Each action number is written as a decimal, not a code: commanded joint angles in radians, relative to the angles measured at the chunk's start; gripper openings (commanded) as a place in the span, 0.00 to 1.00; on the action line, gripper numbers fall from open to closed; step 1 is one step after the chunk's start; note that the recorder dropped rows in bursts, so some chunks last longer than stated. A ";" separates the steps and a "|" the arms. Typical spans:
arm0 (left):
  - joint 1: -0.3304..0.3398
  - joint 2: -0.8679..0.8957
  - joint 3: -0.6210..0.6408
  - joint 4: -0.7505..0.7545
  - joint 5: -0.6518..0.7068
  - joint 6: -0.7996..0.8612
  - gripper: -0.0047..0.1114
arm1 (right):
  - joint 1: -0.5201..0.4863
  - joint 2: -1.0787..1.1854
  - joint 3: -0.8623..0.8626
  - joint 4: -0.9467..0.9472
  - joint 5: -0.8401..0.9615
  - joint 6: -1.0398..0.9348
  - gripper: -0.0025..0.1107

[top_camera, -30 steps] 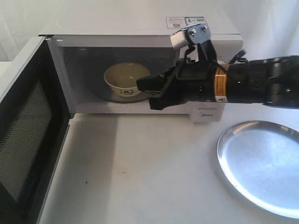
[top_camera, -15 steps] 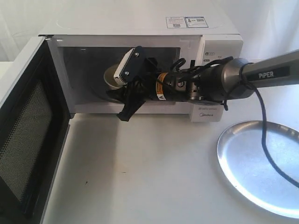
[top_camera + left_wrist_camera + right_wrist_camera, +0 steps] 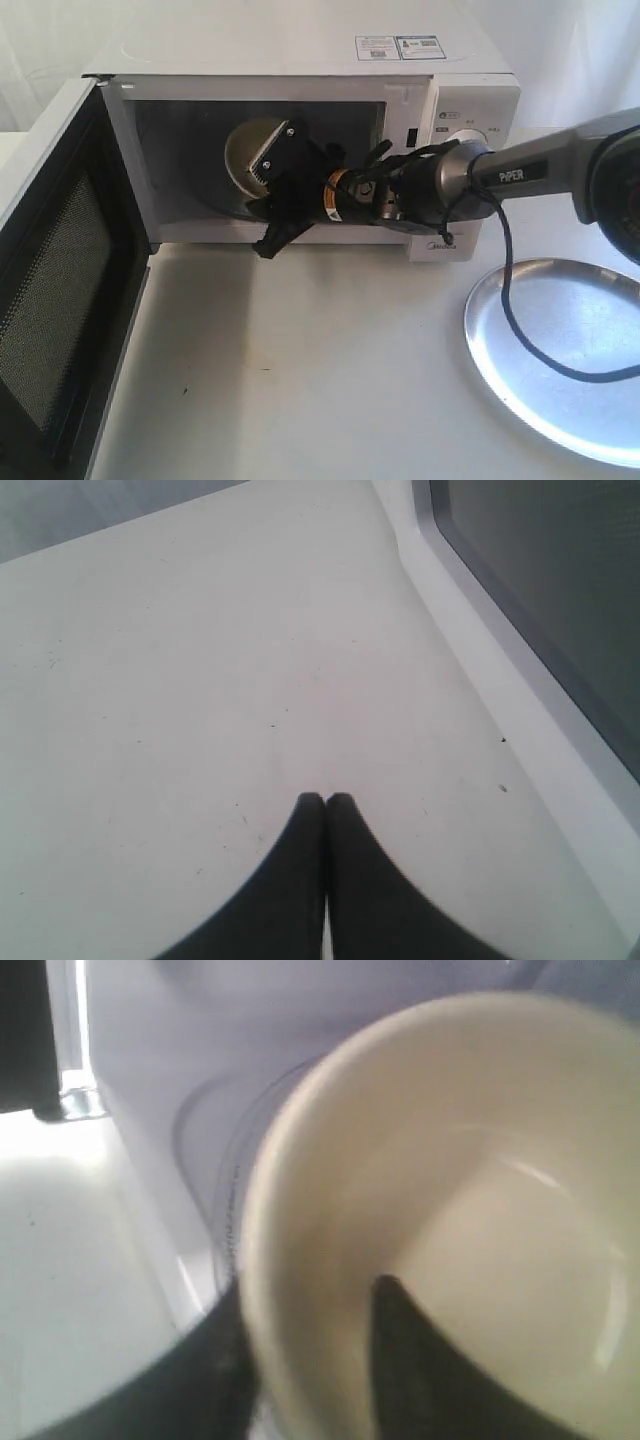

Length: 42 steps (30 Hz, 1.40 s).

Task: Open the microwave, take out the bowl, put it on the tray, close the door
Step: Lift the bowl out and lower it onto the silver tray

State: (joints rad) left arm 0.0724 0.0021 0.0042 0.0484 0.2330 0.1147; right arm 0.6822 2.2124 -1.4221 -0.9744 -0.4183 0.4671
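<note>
The white microwave [image 3: 300, 50] stands with its door [image 3: 50, 300] swung wide open to the left. My right gripper [image 3: 268, 190] reaches into the cavity. Its fingers straddle the rim of the beige bowl [image 3: 245, 150], which looks tilted up off the turntable. In the right wrist view one finger [image 3: 400, 1360] lies inside the bowl [image 3: 480, 1210] and the other presses its outer wall; the right gripper [image 3: 310, 1295] is shut on the rim. My left gripper [image 3: 326, 800] is shut and empty over the white table, next to the door's outer face [image 3: 540, 600]. The silver tray [image 3: 560, 350] lies at the right.
The open door juts out along the left side of the white table [image 3: 300, 380]. The right arm's cable [image 3: 520, 330] hangs over the tray. The control panel with a knob [image 3: 465, 135] is just behind the arm.
The right arm has pushed farther left into the cavity and rolled its wrist. The bowl, flat on the turntable a second ago, now sits tilted in the gripper.
</note>
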 commanded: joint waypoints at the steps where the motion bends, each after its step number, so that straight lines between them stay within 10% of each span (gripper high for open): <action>1: -0.004 -0.002 -0.004 -0.004 -0.001 -0.006 0.04 | 0.042 -0.023 -0.006 -0.026 0.005 0.108 0.03; 10: -0.004 -0.002 -0.004 -0.004 -0.001 -0.006 0.04 | 0.138 -0.215 0.060 -0.730 -0.333 0.650 0.02; 18: -0.004 -0.002 -0.004 -0.004 -0.001 -0.006 0.04 | 0.148 -0.440 0.267 -0.770 -0.398 0.783 0.02; 42: -0.004 -0.002 -0.004 -0.004 -0.001 -0.006 0.04 | 0.144 -0.759 0.901 -0.618 0.967 1.037 0.02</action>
State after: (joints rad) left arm 0.0724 0.0021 0.0042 0.0484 0.2330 0.1147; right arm 0.8317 1.4659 -0.5285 -1.6760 0.3735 1.4834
